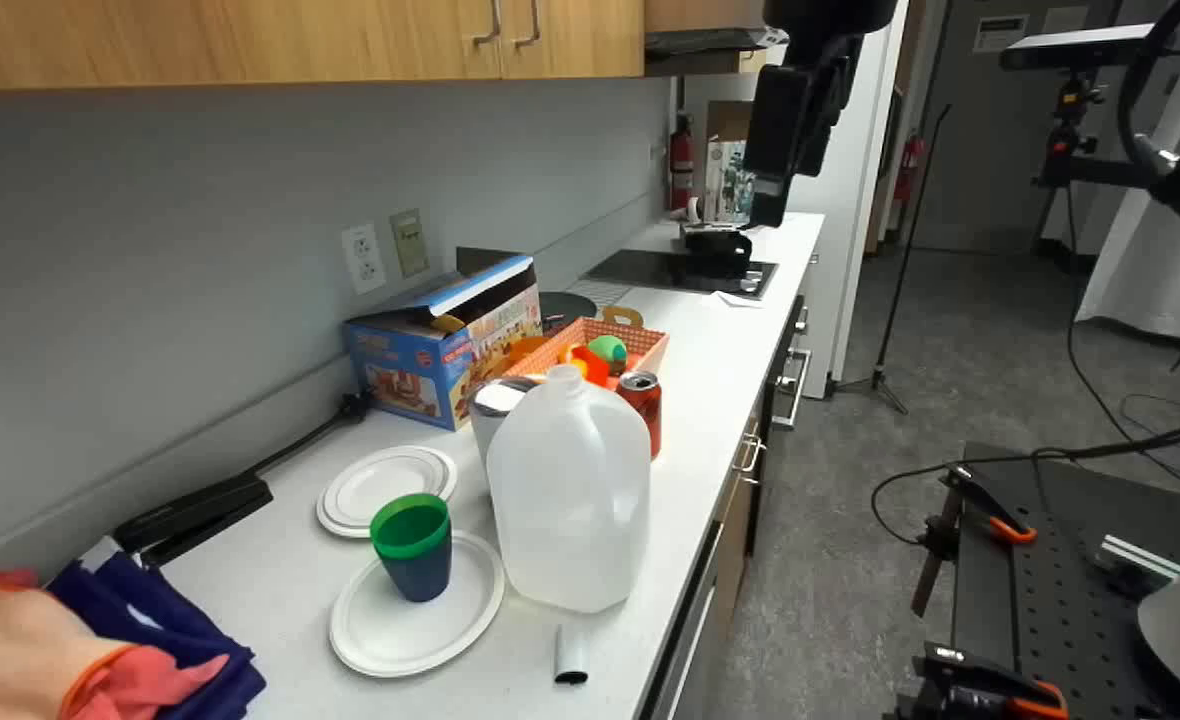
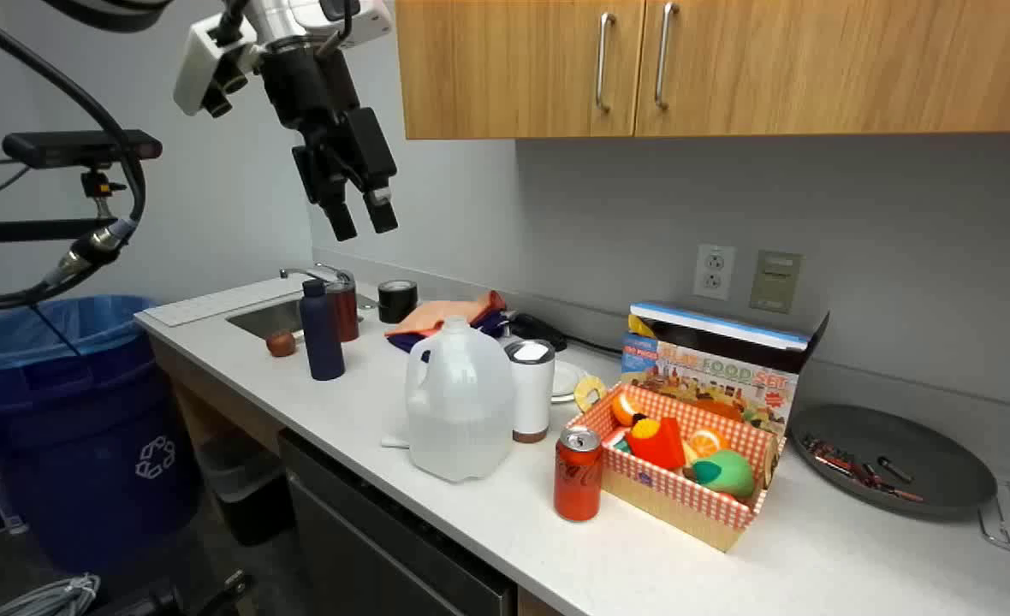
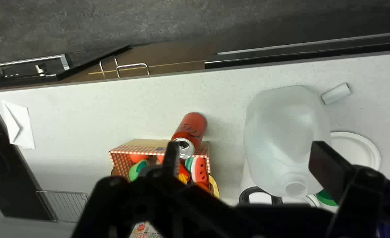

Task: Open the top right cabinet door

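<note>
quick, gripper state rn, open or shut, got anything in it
Gripper: open, jaws well apart, holding nothing.

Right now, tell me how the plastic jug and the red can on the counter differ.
The jug is translucent and whitish; the can is opaque and mostly red. The jug is clearly bigger than the can. The jug narrows to a neck and has a handle; the can is cylindrical, without one. Both stand upright on the white counter.
</note>
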